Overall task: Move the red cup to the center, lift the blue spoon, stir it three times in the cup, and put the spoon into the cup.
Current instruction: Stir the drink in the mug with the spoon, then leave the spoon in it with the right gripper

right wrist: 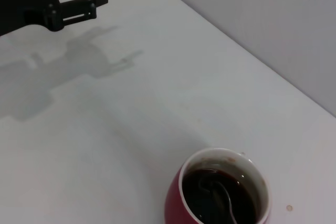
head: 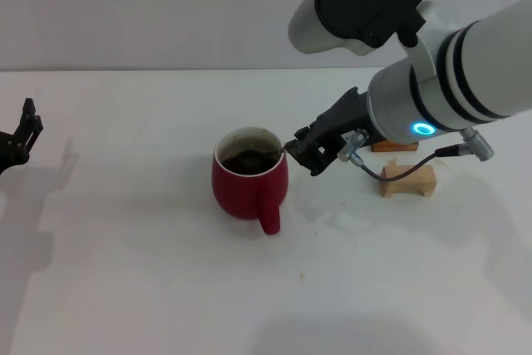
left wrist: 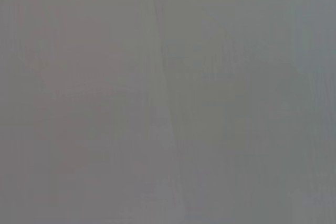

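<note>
The red cup (head: pixel 248 185) stands near the middle of the white table, handle toward me, with dark liquid inside. It also shows in the right wrist view (right wrist: pixel 176 203). The blue spoon (head: pixel 277 150) leans over the cup's right rim, and its grey bowl (right wrist: pixel 224 199) sits in the liquid. My right gripper (head: pixel 296 152) is just right of the rim, shut on the spoon's handle. My left gripper (head: pixel 23 132) is parked at the table's far left, open and empty. It also shows in the right wrist view (right wrist: pixel 86 4).
A tan wooden block (head: pixel 408 180) lies to the right of the cup, under my right arm. An orange-brown block (head: pixel 392 146) behind it is partly hidden by the arm. The left wrist view shows only plain grey.
</note>
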Tool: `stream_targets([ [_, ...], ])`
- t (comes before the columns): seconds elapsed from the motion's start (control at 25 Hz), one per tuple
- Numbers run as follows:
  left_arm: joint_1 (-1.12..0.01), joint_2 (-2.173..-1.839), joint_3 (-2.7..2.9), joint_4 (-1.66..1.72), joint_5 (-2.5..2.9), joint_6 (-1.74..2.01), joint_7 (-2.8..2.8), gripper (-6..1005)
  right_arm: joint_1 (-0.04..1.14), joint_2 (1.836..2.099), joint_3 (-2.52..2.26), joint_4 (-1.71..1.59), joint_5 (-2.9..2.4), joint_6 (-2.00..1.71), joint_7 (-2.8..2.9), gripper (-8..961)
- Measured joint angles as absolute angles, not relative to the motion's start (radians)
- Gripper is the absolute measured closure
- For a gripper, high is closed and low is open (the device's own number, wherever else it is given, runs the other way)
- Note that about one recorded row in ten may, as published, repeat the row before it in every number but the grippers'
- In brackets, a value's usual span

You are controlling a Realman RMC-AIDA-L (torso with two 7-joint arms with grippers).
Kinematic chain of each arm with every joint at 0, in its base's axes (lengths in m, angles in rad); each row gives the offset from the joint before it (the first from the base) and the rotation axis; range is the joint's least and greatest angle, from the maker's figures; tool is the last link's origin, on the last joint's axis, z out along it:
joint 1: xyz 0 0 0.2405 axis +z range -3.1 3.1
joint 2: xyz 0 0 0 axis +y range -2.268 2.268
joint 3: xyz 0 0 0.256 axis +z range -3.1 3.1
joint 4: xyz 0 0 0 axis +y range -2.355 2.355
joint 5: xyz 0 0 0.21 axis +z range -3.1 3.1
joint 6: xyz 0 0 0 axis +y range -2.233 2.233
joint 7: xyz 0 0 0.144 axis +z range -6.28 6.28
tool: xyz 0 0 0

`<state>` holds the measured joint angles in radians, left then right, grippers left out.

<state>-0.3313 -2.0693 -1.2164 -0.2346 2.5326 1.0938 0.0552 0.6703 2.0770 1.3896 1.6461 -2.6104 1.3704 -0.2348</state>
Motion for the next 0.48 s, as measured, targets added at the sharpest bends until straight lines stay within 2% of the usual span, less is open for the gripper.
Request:
stream_targets([
  [0.48, -0.331, -2.067, -1.22, -0.235, 2.533, 1.094, 0.055, 153, 0.706, 2.076, 1.37, 1.563, -2.574, 1.326, -0.238, 821],
])
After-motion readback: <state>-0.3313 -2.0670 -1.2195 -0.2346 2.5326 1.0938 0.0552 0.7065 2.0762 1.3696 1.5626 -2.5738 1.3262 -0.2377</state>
